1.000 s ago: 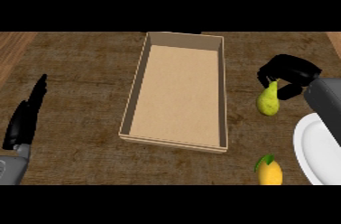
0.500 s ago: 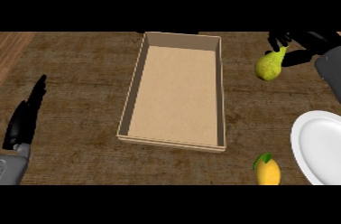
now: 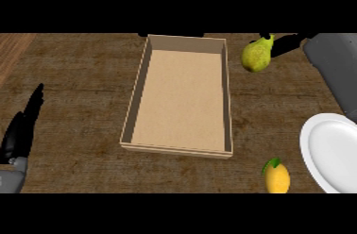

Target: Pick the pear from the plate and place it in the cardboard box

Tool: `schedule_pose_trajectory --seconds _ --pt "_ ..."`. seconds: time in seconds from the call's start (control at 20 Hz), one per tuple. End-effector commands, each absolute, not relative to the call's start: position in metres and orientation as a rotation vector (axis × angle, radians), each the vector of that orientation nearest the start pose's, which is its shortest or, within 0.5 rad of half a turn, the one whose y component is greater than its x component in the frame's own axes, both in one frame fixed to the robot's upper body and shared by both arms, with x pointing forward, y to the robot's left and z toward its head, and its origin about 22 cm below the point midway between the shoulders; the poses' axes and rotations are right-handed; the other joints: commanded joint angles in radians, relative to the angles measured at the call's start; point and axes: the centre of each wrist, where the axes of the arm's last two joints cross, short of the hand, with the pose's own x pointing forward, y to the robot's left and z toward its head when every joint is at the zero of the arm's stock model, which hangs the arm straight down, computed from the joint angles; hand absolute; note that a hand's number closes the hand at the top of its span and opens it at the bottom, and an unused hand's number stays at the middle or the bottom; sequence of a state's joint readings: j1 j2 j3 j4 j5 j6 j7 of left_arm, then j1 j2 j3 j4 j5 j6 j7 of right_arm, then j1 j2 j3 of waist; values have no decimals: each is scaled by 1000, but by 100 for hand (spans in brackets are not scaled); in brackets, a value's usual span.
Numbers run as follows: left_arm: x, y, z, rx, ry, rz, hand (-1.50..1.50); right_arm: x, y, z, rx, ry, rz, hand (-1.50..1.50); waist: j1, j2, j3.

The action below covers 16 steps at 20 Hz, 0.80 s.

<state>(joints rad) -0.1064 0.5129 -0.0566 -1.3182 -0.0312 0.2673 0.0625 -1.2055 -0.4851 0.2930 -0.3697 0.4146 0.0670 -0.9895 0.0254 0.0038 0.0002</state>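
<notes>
A yellow-green pear (image 3: 257, 54) hangs in the air just right of the cardboard box's far right corner, held by my right hand (image 3: 287, 43), whose black fingers curl behind it at the view's top edge. The long open cardboard box (image 3: 138, 108) lies in the middle of the counter with nothing inside. The white plate (image 3: 333, 153) sits bare at the right edge. My left hand (image 3: 22, 130) rests open at the lower left, fingers straight and pointing up.
A yellow mango-like fruit with a green leaf (image 3: 277, 176) lies on the dark wooden counter near the front, just left of the plate. My grey right forearm (image 3: 336, 63) crosses above the plate.
My right hand has carried the pear higher and away from the plate, toward the far end and leftward, nearer the box's far right corner. The left hand has not moved.
</notes>
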Motion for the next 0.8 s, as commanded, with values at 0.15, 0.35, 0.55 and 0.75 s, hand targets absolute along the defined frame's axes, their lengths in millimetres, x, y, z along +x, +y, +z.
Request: schedule_pose_trajectory --seconds 0.15,0.35,0.55,0.75 --pt "267 352 26 656 -1379 -214 0 476 -184 204 -11 -2117 1379 150 -14 -7 -1" --pt "268 367 27 645 -1363 -203 0 470 -131 199 43 -2069 1315 150 -22 -7 -1" --pt "269 342 24 639 -1377 -219 0 467 -103 182 81 -2000 1299 150 -4 -1 0" --pt "277 334 22 642 -1388 -223 0 456 -49 187 89 -1955 1358 150 0 3 -1"
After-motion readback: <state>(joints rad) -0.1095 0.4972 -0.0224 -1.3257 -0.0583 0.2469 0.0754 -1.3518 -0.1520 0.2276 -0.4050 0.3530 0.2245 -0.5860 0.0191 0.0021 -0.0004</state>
